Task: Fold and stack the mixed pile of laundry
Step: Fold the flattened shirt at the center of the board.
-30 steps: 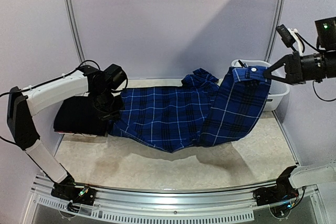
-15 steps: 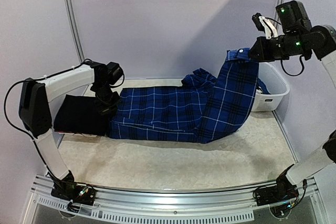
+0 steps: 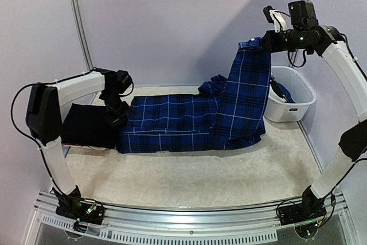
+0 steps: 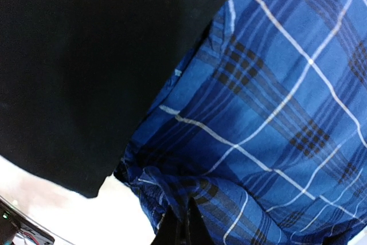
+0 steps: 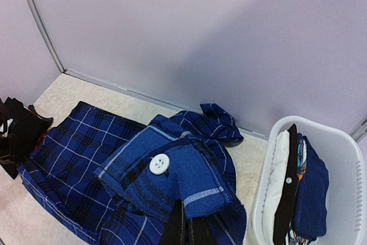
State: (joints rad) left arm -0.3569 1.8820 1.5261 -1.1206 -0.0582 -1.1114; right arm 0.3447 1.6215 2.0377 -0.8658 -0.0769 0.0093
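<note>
— What stands off to my right?
— A white basket (image 3: 289,110), on the far right corner of the beige table (image 3: 189,182).
— And behind it?
— A plain lilac wall (image 3: 183,27), with a grey pole (image 3: 77,21) curving up my left side.

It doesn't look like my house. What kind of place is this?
Probably a robot lab's test booth, not a home. A left arm and a right arm are bolted at the table edge, plain walls close it in, and they hold a shirt near a basket.
</note>
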